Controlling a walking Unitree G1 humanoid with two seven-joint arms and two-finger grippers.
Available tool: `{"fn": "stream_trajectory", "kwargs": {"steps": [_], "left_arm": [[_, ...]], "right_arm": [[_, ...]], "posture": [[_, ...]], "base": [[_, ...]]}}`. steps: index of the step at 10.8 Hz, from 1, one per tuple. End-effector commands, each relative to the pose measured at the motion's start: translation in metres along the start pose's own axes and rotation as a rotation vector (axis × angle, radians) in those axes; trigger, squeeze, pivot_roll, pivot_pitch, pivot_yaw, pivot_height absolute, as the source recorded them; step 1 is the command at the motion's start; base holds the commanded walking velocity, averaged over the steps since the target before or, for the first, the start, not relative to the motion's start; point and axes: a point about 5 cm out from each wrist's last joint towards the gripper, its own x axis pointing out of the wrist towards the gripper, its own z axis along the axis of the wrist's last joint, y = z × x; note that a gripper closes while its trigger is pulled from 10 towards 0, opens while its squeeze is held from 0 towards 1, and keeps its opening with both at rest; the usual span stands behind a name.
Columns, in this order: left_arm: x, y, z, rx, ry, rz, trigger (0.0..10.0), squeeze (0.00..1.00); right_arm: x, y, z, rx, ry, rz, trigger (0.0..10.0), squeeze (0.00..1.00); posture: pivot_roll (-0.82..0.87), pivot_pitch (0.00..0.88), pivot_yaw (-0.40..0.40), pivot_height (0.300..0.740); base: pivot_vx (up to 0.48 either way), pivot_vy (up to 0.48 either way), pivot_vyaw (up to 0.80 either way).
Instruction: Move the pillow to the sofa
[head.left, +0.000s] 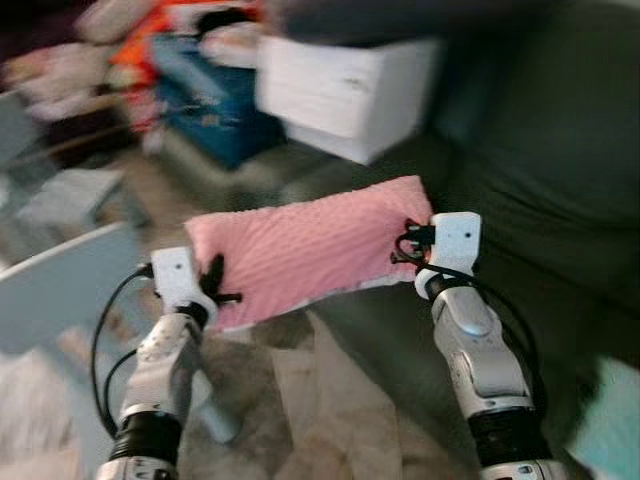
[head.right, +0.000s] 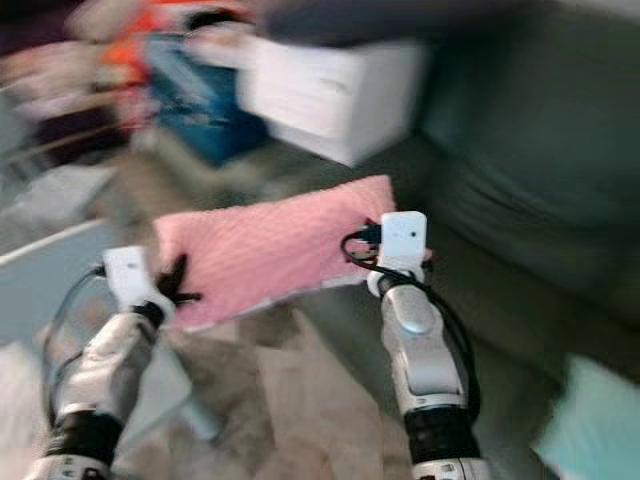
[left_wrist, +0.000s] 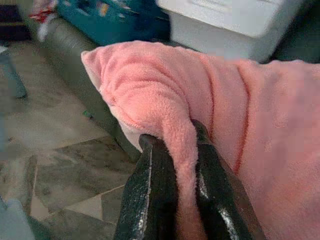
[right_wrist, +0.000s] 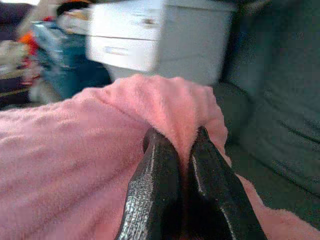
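Note:
A pink fleecy pillow (head.left: 310, 248) hangs stretched between my two grippers, above the floor and just beside the dark green sofa (head.left: 560, 170). My left gripper (head.left: 215, 283) is shut on the pillow's left edge; the left wrist view has a fold of pink fabric (left_wrist: 182, 145) pinched between the black fingers (left_wrist: 150, 195). At the pillow's right end my right gripper (head.left: 408, 245) is shut on the fabric, its fingers (right_wrist: 160, 185) closed on a pink fold (right_wrist: 175, 107). The eye views are blurred.
A white storage box (head.left: 345, 85) sits at the sofa's left end, with a blue bin (head.left: 215, 105) and colourful clutter behind it. A pale blue chair stands at my left. Patterned stone floor (head.left: 330, 400) runs below. A light teal cushion (head.right: 595, 425) shows at lower right.

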Motion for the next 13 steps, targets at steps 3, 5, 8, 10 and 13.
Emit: {"fn": "stream_trajectory", "kwargs": {"steps": [3,5,8,10,13], "left_arm": [[0.0024,-0.0047,0.0008,0.016,-0.001,-0.005,10.0,0.00],[0.0036,-0.0031,0.0032,0.014,-0.008,0.001,10.0,0.00],[0.0042,-0.0021,0.0038,0.010,-0.010,0.004,10.0,0.00],[0.0044,-0.0013,0.0038,0.013,-0.011,0.010,10.0,0.00],[0.0031,0.0005,0.0021,0.022,-0.003,0.020,10.0,0.00]], "right_arm": [[0.0006,-0.0074,0.0078,-0.001,-0.032,-0.028,10.0,0.00],[0.0009,-0.0077,0.0085,-0.002,-0.034,-0.027,10.0,0.00],[0.0001,-0.0079,0.0082,-0.003,-0.033,-0.026,10.0,0.00],[-0.0002,-0.0075,0.0080,-0.002,-0.031,-0.025,10.0,0.00],[-0.0009,-0.0062,0.0073,0.000,-0.027,-0.022,10.0,0.00]], "posture": [[-0.15,0.000,0.063,0.740],[-0.15,0.000,0.062,0.740],[-0.15,0.000,0.062,0.740],[-0.15,0.000,0.060,0.740],[-0.15,0.000,0.062,0.740]], "base": [[0.000,0.000,-0.77],[0.000,0.000,-0.77],[0.000,0.000,-0.77],[0.000,0.000,-0.77],[0.000,0.000,-0.77]]}}
